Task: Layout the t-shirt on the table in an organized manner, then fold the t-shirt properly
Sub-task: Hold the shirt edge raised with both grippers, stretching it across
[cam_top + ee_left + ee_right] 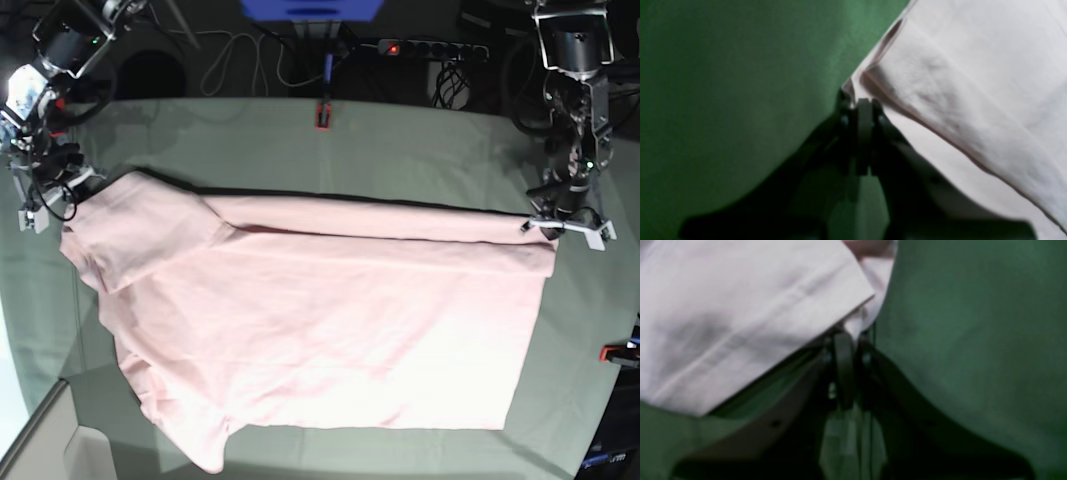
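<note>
**Pink cotton pinned at both far corners**

Pink fabric filled most of the table (420, 150) in your base view: the t-shirt (330, 330) lay spread lengthwise across the pale grey-green cloth, plain side up, with no print showing. Its far edge was folded over toward you as a long band running from one arm to the other. One sleeve hung toward the near edge of the table at that view's lower left.

Your left gripper (858, 100) sat at the shirt's far corner on the base view's right (545, 228). In the left wrist view its jaws were drawn together with almost no gap, and a tip of the pink hem was caught between them. The folded layer of the t-shirt (973, 100) spread up and to the right of the gripper, with green table cloth (723, 100) on the other side.

Your right gripper (853, 336) was at the opposite far corner, on the base view's left (70, 190). The right wrist view showed its jaws closed tight on a small bunch of the t-shirt (740, 323). The hemmed corner lay above and to the left of the jaws, lifted slightly off the table (973, 340), with a dark gap under its edge.

A red-orange clamp (323, 115) sat at the table's far edge, well apart from the shirt.
</note>
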You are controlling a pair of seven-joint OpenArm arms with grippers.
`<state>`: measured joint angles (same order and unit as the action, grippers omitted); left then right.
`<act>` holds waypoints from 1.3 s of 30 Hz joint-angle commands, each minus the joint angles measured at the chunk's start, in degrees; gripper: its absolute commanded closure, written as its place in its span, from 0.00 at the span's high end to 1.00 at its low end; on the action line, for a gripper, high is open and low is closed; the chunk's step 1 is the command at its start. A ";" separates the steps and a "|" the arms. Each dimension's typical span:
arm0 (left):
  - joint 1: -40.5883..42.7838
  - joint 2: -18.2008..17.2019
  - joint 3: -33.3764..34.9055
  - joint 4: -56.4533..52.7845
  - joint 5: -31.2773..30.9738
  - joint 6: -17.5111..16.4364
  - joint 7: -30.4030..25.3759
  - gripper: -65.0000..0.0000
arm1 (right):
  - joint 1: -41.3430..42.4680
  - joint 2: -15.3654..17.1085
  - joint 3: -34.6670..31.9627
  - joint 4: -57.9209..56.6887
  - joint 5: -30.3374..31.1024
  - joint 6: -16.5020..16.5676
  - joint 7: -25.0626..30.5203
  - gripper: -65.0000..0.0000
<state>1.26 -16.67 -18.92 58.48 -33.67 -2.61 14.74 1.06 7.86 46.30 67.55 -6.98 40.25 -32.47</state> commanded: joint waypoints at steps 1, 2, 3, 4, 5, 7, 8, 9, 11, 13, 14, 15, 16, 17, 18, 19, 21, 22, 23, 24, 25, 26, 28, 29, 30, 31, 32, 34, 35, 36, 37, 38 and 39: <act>-0.42 -1.31 -0.20 0.73 0.22 0.28 -1.25 0.00 | -0.75 1.07 0.42 0.54 -0.88 -0.25 -1.25 0.00; -0.42 -1.84 -0.20 0.73 -0.04 0.28 -1.25 0.00 | -1.19 1.07 0.51 1.42 -0.80 -0.25 -1.25 0.00; -0.42 -2.02 -0.20 0.73 -0.04 0.28 -1.25 0.00 | -1.37 1.07 0.60 3.09 -0.80 -0.25 -1.25 0.00; -0.42 -2.02 -0.20 0.73 -0.13 0.28 -1.25 0.00 | -1.72 0.80 0.60 4.85 -0.80 -0.25 -1.25 0.00; -0.42 -2.10 -0.20 0.73 -0.13 0.28 -1.25 0.00 | -2.60 0.71 0.60 6.96 -0.80 -0.25 -1.51 0.00; -0.42 -2.19 -0.20 0.82 -0.13 0.28 -1.25 0.00 | -3.92 -0.60 0.60 12.23 -0.80 -0.25 -1.69 0.00; -0.42 -2.28 -0.20 0.82 -0.13 0.28 -1.25 0.00 | -4.53 -1.57 0.60 15.31 -0.80 -0.25 -1.77 0.00; -0.25 -2.28 -0.20 0.82 -0.13 0.28 -1.25 0.00 | -5.24 -2.36 0.60 18.30 -0.80 -0.25 -1.77 0.00; 0.02 -2.28 -0.20 2.14 -0.13 0.28 -1.16 0.00 | -6.55 -3.33 0.16 23.04 -0.80 -0.25 -1.77 0.00; 1.34 -2.28 -0.20 5.39 -0.13 0.28 -0.81 0.00 | -7.52 -4.21 0.07 27.18 -0.80 -0.25 -1.86 0.00; 2.92 -2.28 -0.20 7.32 -0.13 0.28 -0.81 0.00 | -7.96 -4.74 0.07 29.20 -0.80 -0.25 -1.86 0.00; 3.97 -2.37 -0.38 9.70 -0.13 0.37 -0.81 0.00 | -7.96 -5.09 0.07 30.78 -0.80 -0.25 -1.86 0.00; 5.12 -2.63 -1.35 12.25 -0.13 0.37 -0.81 0.00 | -7.79 -5.18 0.07 31.84 -0.80 -0.25 -1.86 0.00; 5.91 -2.72 -2.31 14.71 -0.13 0.37 -0.72 0.00 | -7.52 -5.09 -0.02 32.45 -0.80 -0.25 -1.86 0.00; 6.70 -2.63 -3.28 16.91 -0.13 0.37 -0.72 0.00 | -7.35 -5.00 -0.02 32.71 -0.80 -0.25 -1.86 0.00; 7.14 -2.63 -3.90 19.02 -0.13 0.55 -0.72 0.00 | -6.73 -4.91 -0.28 32.89 -0.80 -0.25 -1.86 0.00; 6.88 -3.07 -4.16 21.04 0.31 0.72 -0.37 0.00 | -3.57 -3.77 -2.66 32.63 -1.41 -0.25 -2.30 0.00; 5.73 -3.16 -4.07 21.57 0.31 0.72 0.86 0.00 | -1.98 -2.80 -4.06 31.75 -2.38 -0.25 -3.88 0.00; 3.97 -3.16 -4.07 21.74 0.40 0.72 3.50 0.00 | 0.21 -2.01 -5.64 30.60 -3.79 -0.25 -6.52 0.00; 1.60 -3.42 -4.34 21.39 0.40 0.81 7.02 0.00 | 3.20 -1.48 -7.05 29.29 -5.37 -0.25 -9.25 0.00; -0.95 -3.86 -4.42 20.16 0.48 0.81 10.97 0.00 | 6.28 -1.04 -8.19 27.70 -7.39 -0.25 -11.80 0.00; -3.32 -4.04 -4.16 18.49 0.48 0.81 14.84 0.00 | 8.48 -0.69 -8.99 25.95 -9.32 -0.25 -14.08 0.00; -7.63 -4.48 -4.07 14.71 0.48 0.81 23.37 0.00 | 12.43 -0.52 -10.30 22.43 -12.75 -0.25 -16.98 0.00; -9.21 -4.48 -4.07 13.48 0.75 0.55 26.80 0.00 | 13.31 -0.08 -10.83 21.29 -14.60 -0.25 -17.69 0.00; -9.92 -4.56 -4.07 12.86 1.63 0.55 28.91 0.00 | 13.58 0.01 -11.27 20.32 -16.27 -0.25 -17.77 0.00; -10.62 -4.48 -4.25 12.77 3.03 0.55 30.49 0.00 | 13.58 0.01 -11.80 19.35 -17.68 -0.25 -17.69 0.00; -10.80 -4.30 -4.25 12.77 4.70 0.46 30.75 0.00 | 13.49 0.01 -11.97 18.82 -18.03 -0.25 -17.25 0.00; -10.80 -4.21 -4.16 12.86 7.78 0.37 29.17 0.00 | 12.52 0.01 -11.71 18.65 -17.76 -0.25 -17.07 0.00; -10.71 -4.21 -4.16 12.95 8.92 0.37 28.29 0.00 | 11.99 -0.08 -11.71 19.09 -17.76 -0.25 -17.07 0.00; -10.71 -4.21 -4.42 13.48 9.54 0.37 28.03 0.00 | 11.64 -0.08 -11.71 19.62 -17.76 -0.25 -17.07 0.00; -10.62 -4.21 -4.51 14.01 9.89 0.28 27.94 0.00 | 11.29 -0.08 -11.71 20.50 -17.76 -0.25 -17.07 0.00; -10.00 -4.48 -4.60 14.80 9.98 0.28 27.94 0.00 | 10.68 -0.08 -11.71 21.90 -17.76 -0.25 -17.07 0.00; -9.04 -4.65 -4.60 15.50 9.71 0.28 27.76 0.00 | 9.97 -0.08 -11.62 23.31 -17.76 -0.25 -17.07 0.00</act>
<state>-7.35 -19.86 -22.79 72.97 -24.67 -2.87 43.81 9.89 6.57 34.37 89.54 -23.73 40.69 -50.17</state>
